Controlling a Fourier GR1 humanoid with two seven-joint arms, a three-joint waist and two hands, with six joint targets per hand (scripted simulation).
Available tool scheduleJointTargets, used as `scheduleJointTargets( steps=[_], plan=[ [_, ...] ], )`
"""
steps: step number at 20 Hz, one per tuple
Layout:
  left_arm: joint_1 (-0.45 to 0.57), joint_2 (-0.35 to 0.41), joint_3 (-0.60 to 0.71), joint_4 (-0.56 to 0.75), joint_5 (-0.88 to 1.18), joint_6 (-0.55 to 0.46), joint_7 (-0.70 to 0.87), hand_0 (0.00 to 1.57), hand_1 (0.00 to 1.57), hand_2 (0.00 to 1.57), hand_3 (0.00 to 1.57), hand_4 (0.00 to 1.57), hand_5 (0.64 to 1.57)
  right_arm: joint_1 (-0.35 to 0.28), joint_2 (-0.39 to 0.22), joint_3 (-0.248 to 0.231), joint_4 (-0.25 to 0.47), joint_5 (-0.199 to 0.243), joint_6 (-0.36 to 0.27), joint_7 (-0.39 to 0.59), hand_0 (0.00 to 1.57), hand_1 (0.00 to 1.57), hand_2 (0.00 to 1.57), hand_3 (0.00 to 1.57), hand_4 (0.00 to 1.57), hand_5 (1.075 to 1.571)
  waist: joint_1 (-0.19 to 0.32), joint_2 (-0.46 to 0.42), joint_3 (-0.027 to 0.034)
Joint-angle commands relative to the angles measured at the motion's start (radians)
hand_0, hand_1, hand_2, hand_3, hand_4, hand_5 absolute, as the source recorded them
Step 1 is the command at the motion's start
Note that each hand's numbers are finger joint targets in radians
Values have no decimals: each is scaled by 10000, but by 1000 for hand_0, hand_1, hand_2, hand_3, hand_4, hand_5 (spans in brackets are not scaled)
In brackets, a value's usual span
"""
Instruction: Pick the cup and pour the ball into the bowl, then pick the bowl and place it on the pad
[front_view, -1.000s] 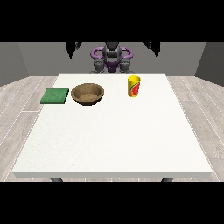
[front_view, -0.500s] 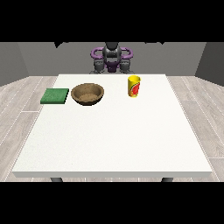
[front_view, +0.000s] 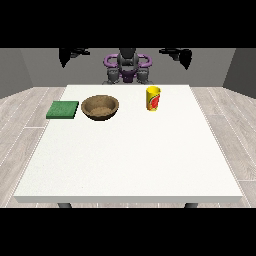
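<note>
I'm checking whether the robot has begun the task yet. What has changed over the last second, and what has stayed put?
Only the arms moved: the hand at the view's left and the hand at the view's right now show more fully along the top edge, raised high behind the table. Neither has touched or taken anything. The cup, bowl and green pad stayed where they were.

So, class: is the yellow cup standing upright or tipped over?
Upright. The cup stands on its base on the table, open rim up, beside the bowl.
</note>
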Motion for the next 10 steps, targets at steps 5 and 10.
scheduleJointTargets(
  steps=[5,10],
  plan=[
    [-29,-903,-497,1899,-1083,476,-2617,0,0,0,0,0,1527,-531,-79,-380,1185,-35,408,-1017,0,0,0,0,0,1571,-51,738,1],
    [-730,-1676,-633,3692,-1715,1334,-4659,0,0,0,0,0,1517,-1171,-95,-140,754,226,262,-1039,0,0,0,0,0,1571,-656,1669,-4]
  ],
)
